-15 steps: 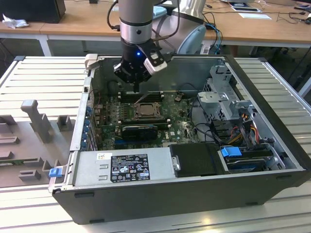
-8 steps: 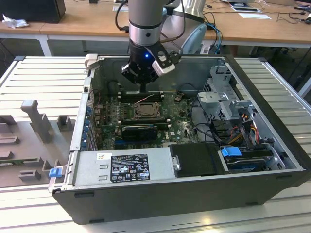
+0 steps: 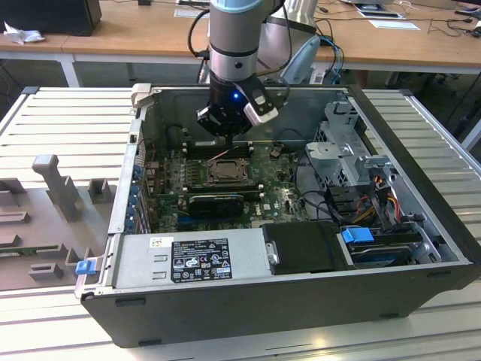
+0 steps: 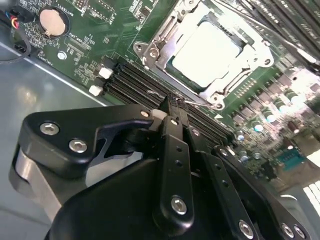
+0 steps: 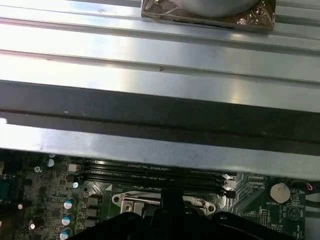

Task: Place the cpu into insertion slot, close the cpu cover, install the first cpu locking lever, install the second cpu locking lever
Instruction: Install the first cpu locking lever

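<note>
The cpu (image 4: 205,50), a pale silvery square, lies in the insertion slot (image 4: 150,52) on the green motherboard. The cpu cover (image 4: 161,31), a thin metal frame, lies flat around it. My gripper (image 4: 172,106) has its black fingers (image 4: 173,145) shut together, tips just beside the socket's edge that faces the memory slots. A thin wire locking lever (image 4: 202,103) runs along that edge, close to the fingertips; I cannot tell whether they touch it. In the exterior view the gripper (image 3: 225,135) hangs just above the insertion slot (image 3: 224,171) inside the open computer case.
Black memory slots (image 4: 135,82) run alongside the socket. A coin battery (image 4: 52,21) sits further off. The case's metal wall (image 5: 160,75) rises close behind the gripper. A drive cage (image 3: 349,150), cables (image 3: 376,199) and a power supply (image 3: 199,259) crowd the case.
</note>
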`<state>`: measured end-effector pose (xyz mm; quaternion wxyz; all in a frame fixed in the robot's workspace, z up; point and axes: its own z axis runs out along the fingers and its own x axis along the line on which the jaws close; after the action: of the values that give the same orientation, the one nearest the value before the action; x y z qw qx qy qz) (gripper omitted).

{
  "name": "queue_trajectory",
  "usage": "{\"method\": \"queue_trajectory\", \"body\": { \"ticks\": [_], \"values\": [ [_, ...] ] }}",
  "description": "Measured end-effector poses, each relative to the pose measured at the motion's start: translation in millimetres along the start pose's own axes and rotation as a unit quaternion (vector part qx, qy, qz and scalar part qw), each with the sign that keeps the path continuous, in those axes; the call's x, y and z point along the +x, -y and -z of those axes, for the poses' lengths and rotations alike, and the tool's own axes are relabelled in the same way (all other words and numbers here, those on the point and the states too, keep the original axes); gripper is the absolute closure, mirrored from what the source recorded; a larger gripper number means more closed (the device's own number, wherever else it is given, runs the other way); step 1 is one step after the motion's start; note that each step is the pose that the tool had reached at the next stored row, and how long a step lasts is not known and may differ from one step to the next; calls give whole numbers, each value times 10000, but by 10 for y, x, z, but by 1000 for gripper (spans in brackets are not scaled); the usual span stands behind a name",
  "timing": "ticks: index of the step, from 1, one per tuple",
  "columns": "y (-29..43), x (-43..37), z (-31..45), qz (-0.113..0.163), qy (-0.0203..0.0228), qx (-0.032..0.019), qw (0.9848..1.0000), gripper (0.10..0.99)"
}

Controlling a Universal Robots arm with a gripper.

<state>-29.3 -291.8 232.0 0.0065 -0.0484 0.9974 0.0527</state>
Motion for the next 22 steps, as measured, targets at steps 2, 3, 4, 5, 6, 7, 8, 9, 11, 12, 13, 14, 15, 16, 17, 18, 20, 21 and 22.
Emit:
{"method": "queue_trajectory", "body": {
  "ticks": [2,3,4,5,6,7,8,9,11,12,13,14,15,16,17,18,20,21,22],
  "values": [
    [-6,-15,-39,0,0,-3,10000,980],
    [-8,-29,-66,0,1,-5,10000,980],
    [-8,-41,-87,0,0,-6,10000,980],
    [-5,-59,-117,0,0,-6,10000,980],
    [0,-79,-152,0,1,-6,10000,980],
    [0,-88,-166,0,1,-6,10000,980],
    [0,-98,-181,0,1,-7,10000,980],
    [-2,-110,-205,0,1,-6,10000,980],
    [-4,-115,-230,0,1,-6,10000,980],
    [-4,-116,-244,0,1,-6,10000,980],
    [-4,-117,-254,0,1,-6,10000,980],
    [-3,-117,-260,0,1,-6,10000,980],
    [-2,-118,-267,0,0,-1,10000,980],
    [-2,-119,-271,0,-1,7,10000,980],
    [-1,-121,-273,0,-3,22,10000,980],
    [-2,-122,-275,1,-3,37,10000,980],
    [-4,-127,-281,1,-8,79,10000,980],
    [-5,-130,-288,1,-11,100,9999,980],
    [-6,-132,-293,1,-11,109,9999,980]
  ]
}}
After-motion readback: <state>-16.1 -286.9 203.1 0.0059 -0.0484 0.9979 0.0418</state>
